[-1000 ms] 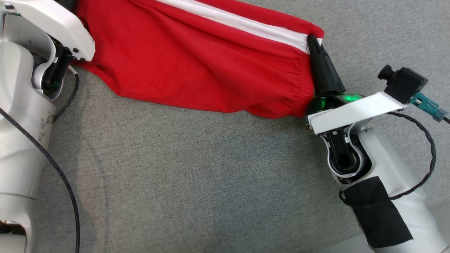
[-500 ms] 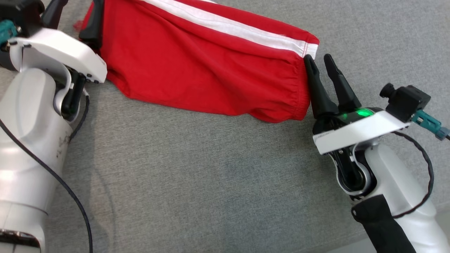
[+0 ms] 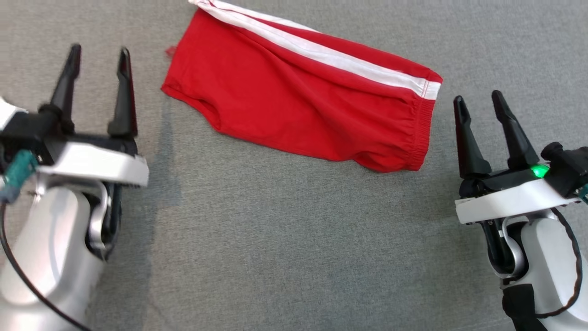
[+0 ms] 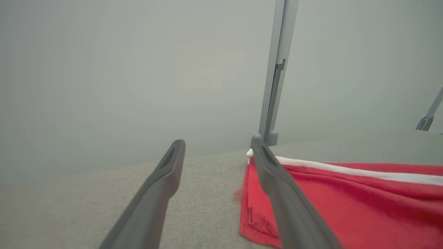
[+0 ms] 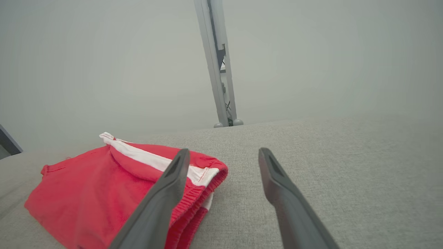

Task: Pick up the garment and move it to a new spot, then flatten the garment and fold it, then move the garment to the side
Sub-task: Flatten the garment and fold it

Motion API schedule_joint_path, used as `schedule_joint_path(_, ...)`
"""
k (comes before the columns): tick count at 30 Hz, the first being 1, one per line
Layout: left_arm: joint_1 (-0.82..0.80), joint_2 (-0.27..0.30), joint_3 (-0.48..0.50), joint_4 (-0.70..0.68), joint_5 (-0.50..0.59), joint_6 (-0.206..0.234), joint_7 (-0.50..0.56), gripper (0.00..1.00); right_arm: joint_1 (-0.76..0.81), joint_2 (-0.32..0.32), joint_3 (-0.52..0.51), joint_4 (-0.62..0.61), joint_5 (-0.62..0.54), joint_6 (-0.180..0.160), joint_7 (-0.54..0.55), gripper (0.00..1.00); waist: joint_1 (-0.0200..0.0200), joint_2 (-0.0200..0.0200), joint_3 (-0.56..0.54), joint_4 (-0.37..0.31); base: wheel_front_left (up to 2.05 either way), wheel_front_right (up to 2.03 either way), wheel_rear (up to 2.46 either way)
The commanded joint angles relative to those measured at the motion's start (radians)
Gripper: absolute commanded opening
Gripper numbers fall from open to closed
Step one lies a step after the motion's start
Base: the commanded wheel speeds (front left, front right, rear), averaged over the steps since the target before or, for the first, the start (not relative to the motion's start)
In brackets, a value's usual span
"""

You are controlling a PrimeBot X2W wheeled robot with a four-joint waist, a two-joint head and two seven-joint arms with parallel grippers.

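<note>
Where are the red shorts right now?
In the head view the red shorts lie on the grey surface, upper middle, between the fingers of the left gripper and right gripper, touching neither.

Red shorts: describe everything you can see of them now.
The red shorts are soft knit-looking cloth with a white side stripe and a gathered elastic waistband at the robot's right end. They lie folded over, wrinkled, slanted on the grey fabric surface. Nothing else touches them; the left gripper and right gripper stand open, clear of them.
</note>
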Motion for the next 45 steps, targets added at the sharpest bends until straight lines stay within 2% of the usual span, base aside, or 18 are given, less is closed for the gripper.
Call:
schedule_joint_path(1,0.061,-0.003,0.008,-0.048,0.016,0.023,-0.004,1.00,0.017,-0.002,-0.024,-0.012,-0.041,0.000,-0.001,1.00,0.0000,0.0000,-0.029,0.024,0.00,0.00,0.00)
schedule_joint_path(4,0.146,-0.005,0.025,-0.139,0.025,0.052,-0.004,1.00,0.040,0.003,-0.053,-0.025,-0.101,0.000,-0.001,1.00,0.0000,0.0000,-0.049,0.035,0.00,0.00,0.00)
schedule_joint_path(8,0.238,-0.005,0.034,-0.216,0.015,0.068,-0.004,1.00,0.071,0.011,-0.084,-0.043,-0.156,0.000,0.001,1.00,0.0000,0.0000,-0.072,0.045,0.00,0.00,0.00)
schedule_joint_path(15,0.315,0.006,0.024,-0.275,0.016,0.088,0.022,1.00,0.129,0.031,-0.124,-0.075,-0.194,0.000,0.024,1.00,0.0000,0.0000,-0.102,0.053,0.00,0.00,0.00)
schedule_joint_path(23,0.328,0.021,0.014,-0.292,0.012,0.090,0.054,1.00,0.151,0.044,-0.131,-0.098,-0.203,0.000,0.039,1.00,0.0000,0.0000,-0.112,0.045,0.00,0.00,0.00)
schedule_joint_path(29,0.313,0.029,0.003,-0.302,0.006,0.074,0.064,1.00,0.148,0.051,-0.123,-0.103,-0.206,0.000,0.048,1.00,0.0000,0.0000,-0.115,0.031,0.00,0.00,0.00)
schedule_joint_path(34,0.234,0.044,-0.031,-0.287,0.009,0.034,0.121,1.00,0.132,0.055,-0.113,-0.113,-0.209,0.000,0.049,1.00,0.0000,0.0000,-0.094,0.010,0.00,0.00,0.00)
schedule_joint_path(37,0.162,0.045,-0.060,-0.240,-0.003,-0.011,0.172,1.00,0.123,0.059,-0.106,-0.115,-0.210,0.000,0.049,1.00,0.0000,0.0000,-0.074,-0.013,0.00,0.00,0.00)
schedule_joint_path(41,0.074,0.036,-0.084,-0.129,-0.036,-0.072,0.229,1.00,0.112,0.062,-0.096,-0.104,-0.182,0.000,0.044,1.00,0.0000,0.0000,-0.046,-0.053,0.00,0.00,0.00)
schedule_joint_path(45,-0.009,0.034,-0.083,0.021,-0.064,-0.106,0.276,1.00,0.102,0.066,-0.082,-0.088,-0.168,0.000,0.032,1.00,0.0000,0.0000,-0.022,-0.091,0.00,0.00,0.00)
